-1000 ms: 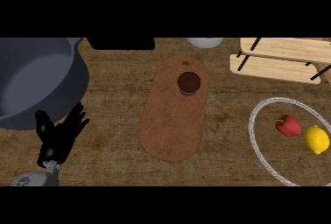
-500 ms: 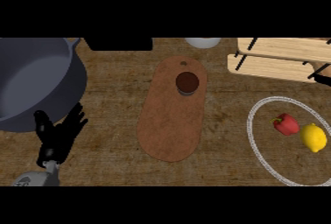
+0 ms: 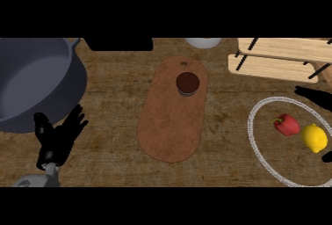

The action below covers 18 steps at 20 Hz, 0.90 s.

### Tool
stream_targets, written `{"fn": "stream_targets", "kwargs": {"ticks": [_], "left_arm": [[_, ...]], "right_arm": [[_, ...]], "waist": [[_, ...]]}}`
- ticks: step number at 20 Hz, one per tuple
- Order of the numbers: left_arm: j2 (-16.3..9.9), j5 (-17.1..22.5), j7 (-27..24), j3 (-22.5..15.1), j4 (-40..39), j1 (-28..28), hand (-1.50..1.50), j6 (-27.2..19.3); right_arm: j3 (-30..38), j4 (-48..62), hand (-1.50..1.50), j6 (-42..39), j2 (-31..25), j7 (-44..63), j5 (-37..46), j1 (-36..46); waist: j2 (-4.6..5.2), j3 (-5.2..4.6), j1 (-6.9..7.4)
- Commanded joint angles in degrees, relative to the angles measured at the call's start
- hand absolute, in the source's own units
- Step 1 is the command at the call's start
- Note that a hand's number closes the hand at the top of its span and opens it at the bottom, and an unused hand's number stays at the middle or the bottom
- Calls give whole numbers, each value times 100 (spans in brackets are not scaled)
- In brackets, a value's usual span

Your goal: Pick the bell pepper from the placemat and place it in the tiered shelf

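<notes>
Filling the far left corner, a big grey pot sits on the wooden counter, its rim cut off by the left edge. At the centre lies a long brown board, its long axis running near to far, with a dark round cup standing on its far end. On the right is the placemat, a pale-rimmed oval running off the right edge. The shelf, of light wooden slats on dark posts, stands at the far right, beyond the placemat.

The left hand rests near the left edge, just beside the pot's near rim, fingers straight and spread, holding nothing. The right hand shows only as dark fingertips at the right edge, over the placemat's far rim; whether it is open or closed cannot be told.

The pepper, red, lies on the placemat, its long axis tilted, green stem towards the far left. A lemon sits close to it on the right.
</notes>
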<state>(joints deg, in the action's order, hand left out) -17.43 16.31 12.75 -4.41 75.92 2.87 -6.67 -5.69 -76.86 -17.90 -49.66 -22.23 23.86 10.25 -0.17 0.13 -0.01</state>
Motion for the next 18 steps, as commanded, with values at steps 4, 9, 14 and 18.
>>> {"fn": "stream_targets", "kwargs": {"ticks": [4, 9, 14, 18], "left_arm": [[217, -199, 220, 88, -77, 207, 0, -28], [235, -351, 413, 177, 141, 37, 0, 76], [466, -458, 351, 226, 211, -53, 0, 120], [350, -428, -60, 484, -216, -156, 0, 429]], "right_arm": [[165, -580, -150, 382, 535, 533, 693, -535], [340, 120, -150, 202, 845, 371, 1167, -9], [442, 302, -150, 431, 1182, 112, 1607, -111], [433, 705, -150, 723, 1443, 246, 1980, 142]], "waist": [[10, -14, -30], [17, -12, 15], [17, -12, 15], [22, -13, 27]]}}
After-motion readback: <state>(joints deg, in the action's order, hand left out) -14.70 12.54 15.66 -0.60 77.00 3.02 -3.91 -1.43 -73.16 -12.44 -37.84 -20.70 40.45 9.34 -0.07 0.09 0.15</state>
